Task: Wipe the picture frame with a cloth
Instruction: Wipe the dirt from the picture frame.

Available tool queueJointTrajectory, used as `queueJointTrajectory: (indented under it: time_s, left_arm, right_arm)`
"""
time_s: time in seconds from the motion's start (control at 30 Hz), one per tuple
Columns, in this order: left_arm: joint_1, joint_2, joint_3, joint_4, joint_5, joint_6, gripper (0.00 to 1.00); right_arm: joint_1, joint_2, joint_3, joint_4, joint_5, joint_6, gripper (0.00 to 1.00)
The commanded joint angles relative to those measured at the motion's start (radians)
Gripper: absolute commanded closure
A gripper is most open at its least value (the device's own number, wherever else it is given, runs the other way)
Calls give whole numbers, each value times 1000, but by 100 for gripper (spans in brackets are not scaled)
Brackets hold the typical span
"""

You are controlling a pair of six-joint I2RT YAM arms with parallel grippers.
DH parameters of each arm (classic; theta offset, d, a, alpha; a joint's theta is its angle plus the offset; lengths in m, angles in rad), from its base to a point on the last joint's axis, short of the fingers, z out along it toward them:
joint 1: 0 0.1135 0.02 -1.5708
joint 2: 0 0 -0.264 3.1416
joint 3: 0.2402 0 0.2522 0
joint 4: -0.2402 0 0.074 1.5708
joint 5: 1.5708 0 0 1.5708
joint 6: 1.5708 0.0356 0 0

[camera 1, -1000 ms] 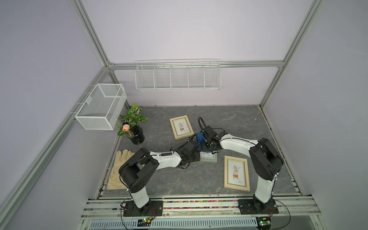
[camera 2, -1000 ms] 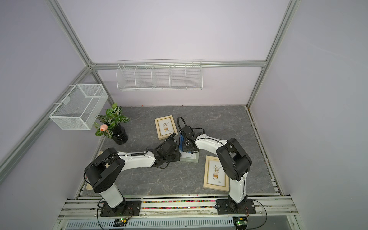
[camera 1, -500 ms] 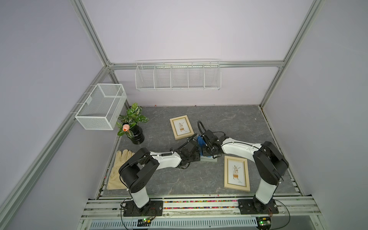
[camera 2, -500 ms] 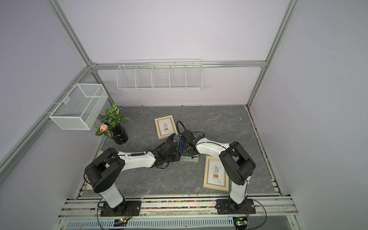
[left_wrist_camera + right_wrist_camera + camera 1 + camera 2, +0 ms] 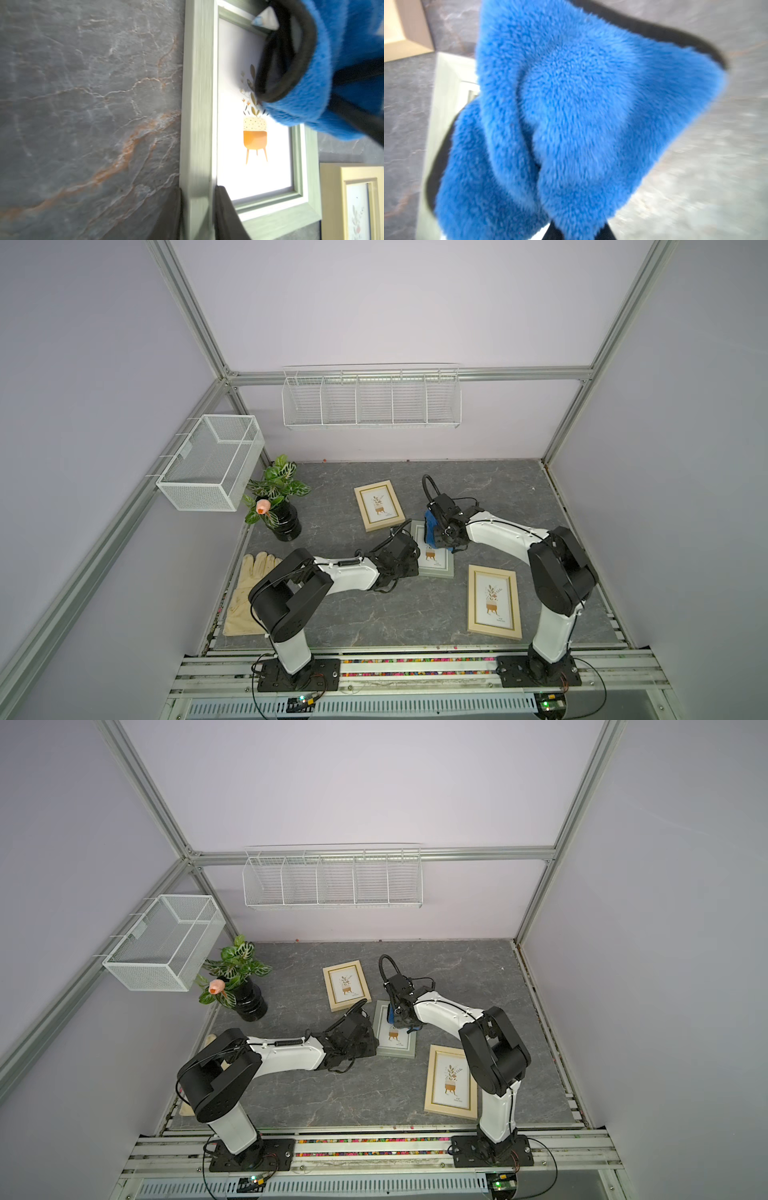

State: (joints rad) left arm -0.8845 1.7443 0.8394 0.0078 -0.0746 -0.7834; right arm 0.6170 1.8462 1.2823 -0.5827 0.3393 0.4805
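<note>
1. The left gripper (image 5: 199, 204) is closed narrowly across one long rail of the grey-green wooden picture frame (image 5: 434, 569), with a finger on either side. I judge this pins the frame so that rubbing cannot slide it on the dark grey marbled tabletop (image 5: 374, 614).
2. The right gripper (image 5: 445, 531) is clamped tight on the royal-blue plush microfibre cloth (image 5: 431, 526), bunched so that a soft wad hangs below the jaws onto the glass.
3. In both top views the frame lies flat just below the picture's centre, with the cloth over its upper end.
4. The cloth is fluffy and folded, with a thin dark hem. It hides the top of the print and leaves the printed orange pot (image 5: 255, 141) bare.
</note>
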Motion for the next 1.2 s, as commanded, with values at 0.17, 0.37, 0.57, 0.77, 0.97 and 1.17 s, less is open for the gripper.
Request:
queueJointTrajectory:
  time_s: [0.17, 0.37, 0.57, 0.77, 0.97, 1.17]
  left_arm:
    - [9, 64, -36, -183, -33, -14, 79]
    - [9, 66, -36, -179, -30, -16, 79]
    - [9, 57, -41, -200, -49, -22, 79]
    - [9, 70, -36, -186, -42, -22, 79]
    - [9, 73, -25, -187, -38, -19, 78]
    - [10, 68, -36, -180, -45, -28, 78]
  right_arm:
    - [73, 16, 94, -24, -48, -35, 93]
    - [58, 157, 142, -33, -82, -30, 93]
    - [-39, 63, 62, -107, 106, -48, 94]
    - [-28, -90, 49, -122, 117, -83, 93]
    - [69, -111, 16, -57, -71, -27, 93]
    - [60, -44, -113, -15, -120, 34, 93]
